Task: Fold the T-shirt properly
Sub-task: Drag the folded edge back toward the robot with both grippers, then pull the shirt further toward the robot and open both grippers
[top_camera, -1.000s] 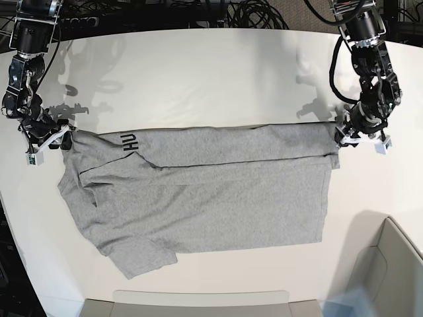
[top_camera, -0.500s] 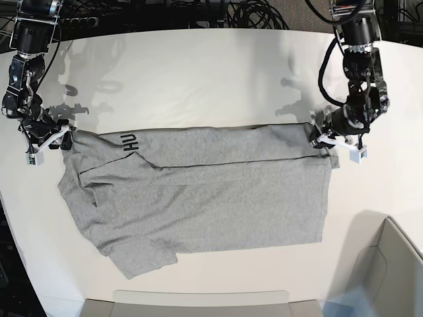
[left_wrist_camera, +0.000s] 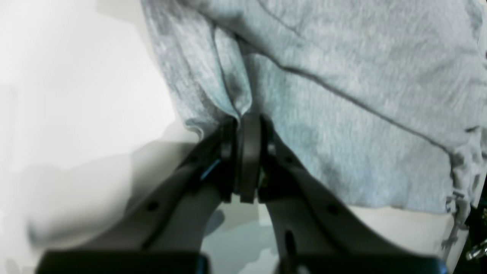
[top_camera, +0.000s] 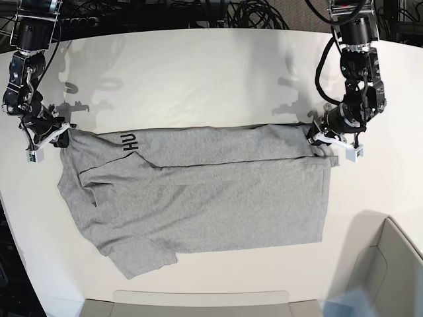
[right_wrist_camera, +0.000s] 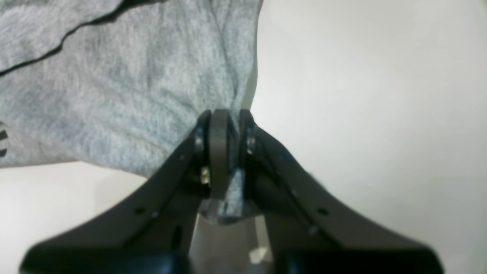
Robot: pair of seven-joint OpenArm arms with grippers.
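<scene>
T-shirt (top_camera: 198,191) lies flat across bench (top_camera: 198,79), near edge folded away from me, black lettering showing near my right-hand end. I judge cloth light, soft, limp: will sag and drag, so hold at corners of folded edge. Left tool (left_wrist_camera: 243,125) pinched tight on fabric corner; right tool (right_wrist_camera: 224,118) likewise clamped on cloth. Bench smooth, white, open room this side of fold; cables along near edge.

Heather-grey T-shirt (top_camera: 198,198) is spread flat across the white table, top strip folded down over the body so black "HU" lettering shows near one end. A sleeve sticks out below. Fabric looks slightly bunched at both upper corners, I think.
</scene>
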